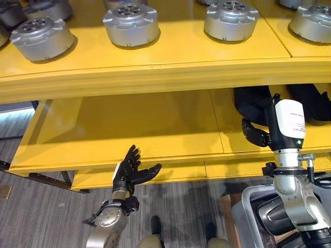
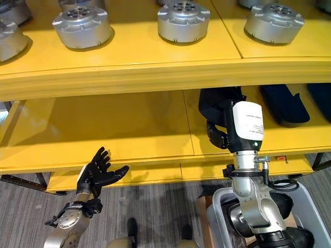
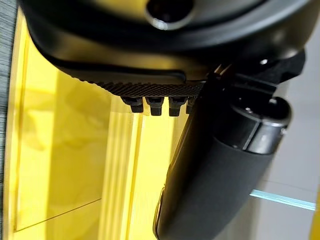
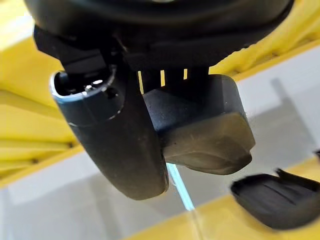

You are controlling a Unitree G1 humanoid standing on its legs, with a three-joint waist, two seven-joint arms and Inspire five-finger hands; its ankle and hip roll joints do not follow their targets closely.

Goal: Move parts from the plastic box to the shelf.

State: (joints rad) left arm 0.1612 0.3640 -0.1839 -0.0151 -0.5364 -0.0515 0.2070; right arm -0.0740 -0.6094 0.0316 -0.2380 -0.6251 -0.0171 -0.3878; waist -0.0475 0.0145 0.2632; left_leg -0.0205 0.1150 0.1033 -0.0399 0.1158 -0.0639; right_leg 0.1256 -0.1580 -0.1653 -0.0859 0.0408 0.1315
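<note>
The right hand (image 2: 220, 135) is seen reaching over the front edge of the lower shelf (image 2: 124, 129), its fingers and thumb curled round a black part (image 4: 210, 135). In the right wrist view the part is shown gripped between the thumb and the row of fingers, its rounded, thicker end projecting past them. In the eye views the same part (image 2: 220, 106) is seen as a dark elongated shape above the hand, its long axis running roughly front to back over the shelf and its far end pointing towards the shelf's rear. Whether it touches the shelf surface cannot be told.

To the robot's right of it, two further black parts (image 2: 283, 103) are laid on the same lower shelf, likewise with their long axes running front to back; one of them also shows in the right wrist view.

The left hand (image 1: 132, 168) is held up just in front of the lower shelf's front edge, fingers straight and spread, thumb standing out, nothing held.

On the upper shelf (image 1: 155, 67), round silver metal parts (image 1: 131, 23) are set upright in a row, well apart from each other.

Below the right arm, a grey plastic box (image 2: 220, 214) stands on the floor
</note>
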